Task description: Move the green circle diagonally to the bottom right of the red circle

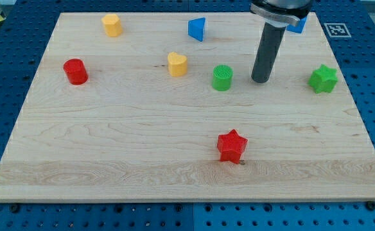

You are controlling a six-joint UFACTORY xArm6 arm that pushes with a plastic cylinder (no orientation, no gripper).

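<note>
The green circle (222, 77) stands on the wooden board right of the view's centre, in the upper half. The red circle (76, 71) stands far off at the view's left, at about the same height. My tip (261, 80) rests on the board just to the right of the green circle, with a small gap between them. The dark rod rises from it to the view's top edge.
A yellow heart (177, 64) sits left of the green circle. A yellow block (112, 25) and a blue triangle (197, 29) lie near the top. A blue block (297, 25) is partly hidden behind the rod. A green star (323, 79) is at right, a red star (232, 145) at bottom centre.
</note>
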